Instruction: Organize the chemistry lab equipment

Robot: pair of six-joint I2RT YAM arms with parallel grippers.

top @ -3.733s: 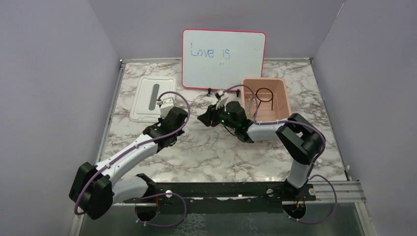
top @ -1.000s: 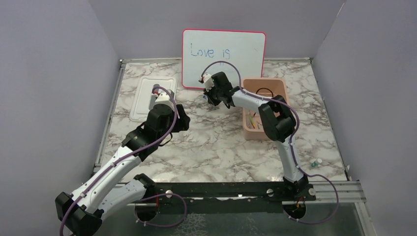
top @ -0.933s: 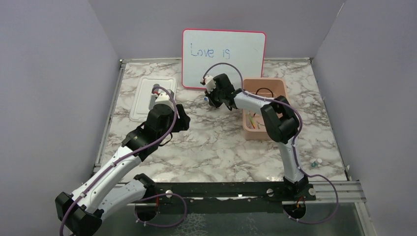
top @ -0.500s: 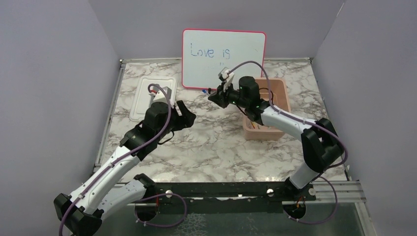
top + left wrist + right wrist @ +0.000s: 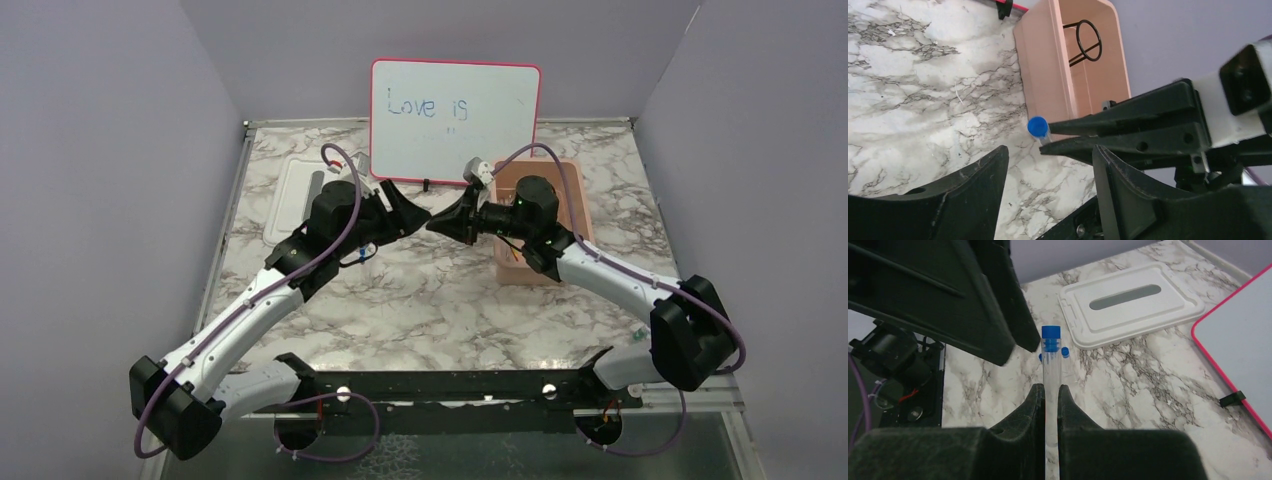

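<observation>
Marble table (image 5: pixel 420 300) spreads under both arms, which meet mid-air beside the tub (image 5: pixel 1048 65). Right gripper (image 5: pixel 1050 388) is clenched on a tube (image 5: pixel 1051 355), its blue cap pointing toward the left gripper (image 5: pixel 1048 152), whose fingers stand spread and empty just short of it. Wire ring (image 5: pixel 1088 40) sits in the tub.

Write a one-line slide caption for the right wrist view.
Right gripper shut on a blue-capped tube, cap toward the open left gripper; white lid on the marble table beyond.

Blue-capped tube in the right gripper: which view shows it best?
Right wrist view: the tube shows lengthwise, clamped in the right gripper. Left wrist view shows only its cap end; top view, nothing clear.
</observation>
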